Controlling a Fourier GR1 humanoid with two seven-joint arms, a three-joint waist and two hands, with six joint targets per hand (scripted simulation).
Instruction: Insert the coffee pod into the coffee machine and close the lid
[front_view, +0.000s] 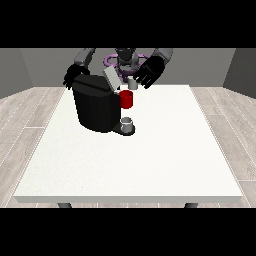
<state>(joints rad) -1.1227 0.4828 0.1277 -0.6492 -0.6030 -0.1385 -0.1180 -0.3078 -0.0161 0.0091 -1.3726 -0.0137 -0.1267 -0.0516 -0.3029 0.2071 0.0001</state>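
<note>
A black coffee machine (95, 106) stands on the white table (150, 150) left of centre. Its grey lid (111, 78) is tilted up and open. The machine's red front part (127, 99) faces the view's right, with a small grey cup (127, 123) on the base below it. A small grey coffee pod (133, 83) is held just above the red part, in the curled fingers of the hand at the view's right (149, 73). The hand at the view's left (71, 76) hangs behind the machine's top left corner, its fingers partly hidden.
The table's front half and right side hold nothing else. Wooden floor surrounds the table, and grey walls stand behind the robot.
</note>
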